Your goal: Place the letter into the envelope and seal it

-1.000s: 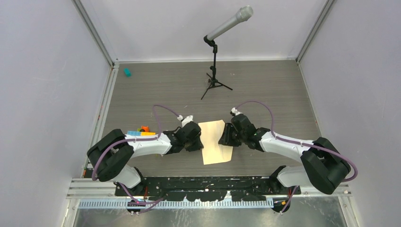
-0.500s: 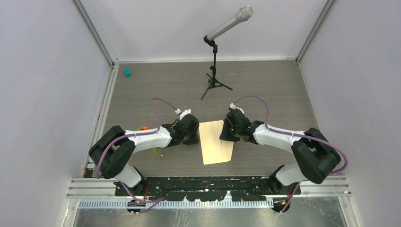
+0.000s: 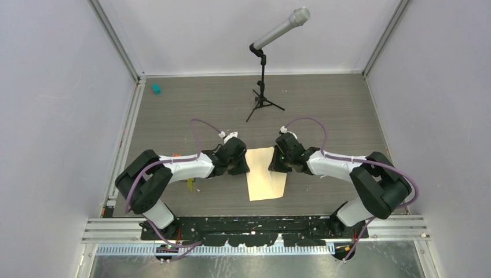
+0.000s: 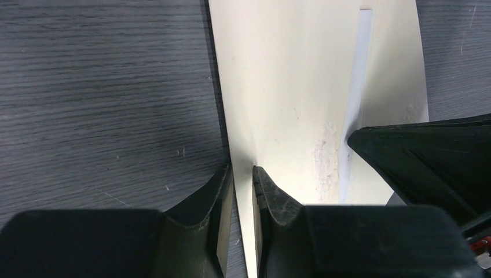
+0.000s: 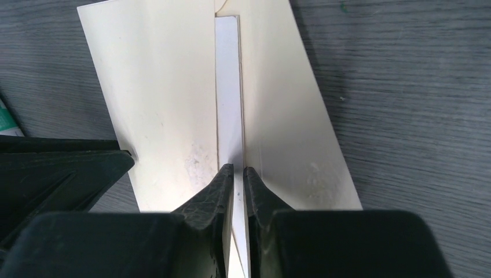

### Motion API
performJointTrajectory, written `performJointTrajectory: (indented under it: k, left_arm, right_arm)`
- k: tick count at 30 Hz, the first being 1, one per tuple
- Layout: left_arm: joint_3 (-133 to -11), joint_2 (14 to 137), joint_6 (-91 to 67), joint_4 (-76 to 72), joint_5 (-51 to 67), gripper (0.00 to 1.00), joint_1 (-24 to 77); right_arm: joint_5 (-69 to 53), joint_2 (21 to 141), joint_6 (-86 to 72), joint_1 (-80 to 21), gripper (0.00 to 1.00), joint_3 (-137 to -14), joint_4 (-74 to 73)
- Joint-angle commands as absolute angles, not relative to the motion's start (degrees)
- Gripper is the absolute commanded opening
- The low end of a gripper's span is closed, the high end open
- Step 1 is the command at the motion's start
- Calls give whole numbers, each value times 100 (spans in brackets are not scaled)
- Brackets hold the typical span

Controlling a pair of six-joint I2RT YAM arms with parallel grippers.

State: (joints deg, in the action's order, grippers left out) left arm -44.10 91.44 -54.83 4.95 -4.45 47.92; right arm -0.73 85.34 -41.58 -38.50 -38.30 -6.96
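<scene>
The envelope (image 3: 265, 180) lies flat at the table's middle, cream-tan, with no diamond mark visible. In the right wrist view it shows as two cream panels (image 5: 162, 87) with a paler, white-looking strip, the letter (image 5: 228, 87), between them. My right gripper (image 5: 238, 168) is shut on that strip inside the envelope's right edge (image 3: 273, 164). My left gripper (image 4: 242, 169) has its fingers closed around the envelope's left edge (image 4: 289, 87), partway along it. The pale strip also shows in the left wrist view (image 4: 362, 58).
A microphone on a small tripod (image 3: 263, 101) stands behind the envelope. A teal object (image 3: 155, 88) lies at the far left. Small coloured items (image 3: 190, 184) lie under my left arm. Grey walls and metal rails enclose the table.
Both grippers have slid away from the bases along the envelope toward its far end. The left arm still lies over the coloured items. The envelope has barely shifted.
</scene>
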Motion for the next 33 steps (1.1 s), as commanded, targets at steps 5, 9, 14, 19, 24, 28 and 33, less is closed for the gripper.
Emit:
performJointTrajectory:
  k: [5, 9, 14, 19, 24, 28, 33]
  left_arm:
    - [-4377, 9398, -5541, 359, -292, 20, 4808]
    - [-4360, 9434, -5576, 302, -257, 19, 4808]
    - [-4328, 9452, -5605, 322, -320, 19, 4808]
    - [-4285, 9404, -5567, 367, -399, 19, 4799]
    - [-4432, 9404, -5419, 493, -424, 20, 4698]
    - [-4596, 9426, -5262, 629, -435, 20, 4549]
    - [-4761, 9496, -5105, 694, -419, 20, 4393]
  right_arm:
    - [-336, 8766, -4372, -3857, 12, -3998, -347]
    - [-358, 8763, -4377, -3855, 10, -4008, -332]
    - [-177, 8509, -4369, -3852, 11, -4033, -615]
    - [-18, 8151, -4329, -3802, 28, -4035, -826]
    - [-87, 8347, -4259, -3486, 37, -4293, -862]
    - [-241, 8635, -4245, -3294, 41, -4566, -849]
    - [-310, 8909, -4303, -3252, 44, -4837, -828]
